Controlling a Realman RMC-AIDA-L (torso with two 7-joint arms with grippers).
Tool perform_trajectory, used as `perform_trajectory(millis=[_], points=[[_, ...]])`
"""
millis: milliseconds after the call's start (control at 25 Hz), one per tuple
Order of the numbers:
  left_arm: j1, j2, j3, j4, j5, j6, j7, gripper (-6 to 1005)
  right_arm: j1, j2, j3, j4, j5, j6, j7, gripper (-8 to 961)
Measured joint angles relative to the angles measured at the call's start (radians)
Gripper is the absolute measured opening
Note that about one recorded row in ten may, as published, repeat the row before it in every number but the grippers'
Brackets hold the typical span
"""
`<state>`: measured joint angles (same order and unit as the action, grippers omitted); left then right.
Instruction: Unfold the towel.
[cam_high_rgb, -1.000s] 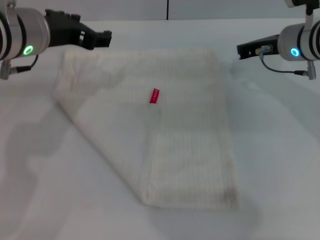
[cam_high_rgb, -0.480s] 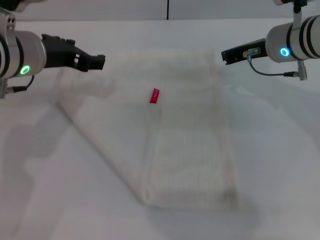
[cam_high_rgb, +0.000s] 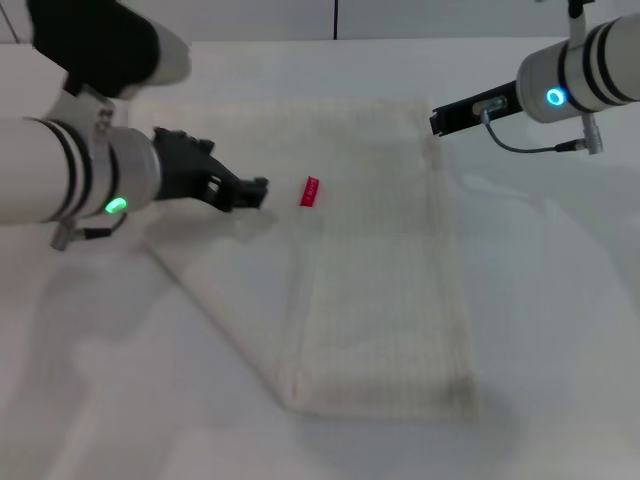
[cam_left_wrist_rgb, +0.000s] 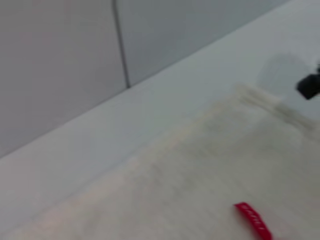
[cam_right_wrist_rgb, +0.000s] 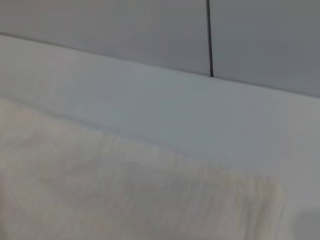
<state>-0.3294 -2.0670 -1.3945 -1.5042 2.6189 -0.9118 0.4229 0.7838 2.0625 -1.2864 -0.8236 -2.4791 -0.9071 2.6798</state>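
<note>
Reaching toward the red tag, my left gripper hovers just beside it over the towel; finger state: cannot tell. Right gripper: at the towel's far corner, well apart from the tag; state likewise unreadable. Towel: lying on the table, one flap doubled over diagonally, so unfolding remains undone. Change: half a second ago the left gripper sat farther from the tag.

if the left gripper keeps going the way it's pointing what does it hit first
Probably the red label tag on the towel: the left gripper points across the cloth toward it. Its height above the towel is unclear, so it might pass over.
</note>
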Motion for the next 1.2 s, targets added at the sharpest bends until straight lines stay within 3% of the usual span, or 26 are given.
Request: perform_trajectory(millis=[160,360,760,840,1200], points=[[-0.001,0.0,0.012,0.004,-0.001,0.007,0.0,800,0.071,-0.005,0.017,0.12,0.0,0.047,-0.005,3],[-0.008,-0.002,0.088,0.025,-0.004,0.065,-0.008,800,0.093,-0.005,0.018,0.163,-0.001,0.07,-0.007,3],[-0.05,-0.002,0.165,0.092,-0.027,0.13,-0.008,784,0.104,-0.005,0.018,0.175,0.002,0.077,-0.008,4],[-0.068,-0.003,0.197,0.139,-0.034,0.196,-0.008,780,0.105,-0.003,0.018,0.175,0.002,0.077,-0.008,4],[-0.144,-0.005,0.212,0.286,-0.069,0.257,-0.013,764,0.109,0.006,0.008,0.178,0.002,0.083,-0.009,4]])
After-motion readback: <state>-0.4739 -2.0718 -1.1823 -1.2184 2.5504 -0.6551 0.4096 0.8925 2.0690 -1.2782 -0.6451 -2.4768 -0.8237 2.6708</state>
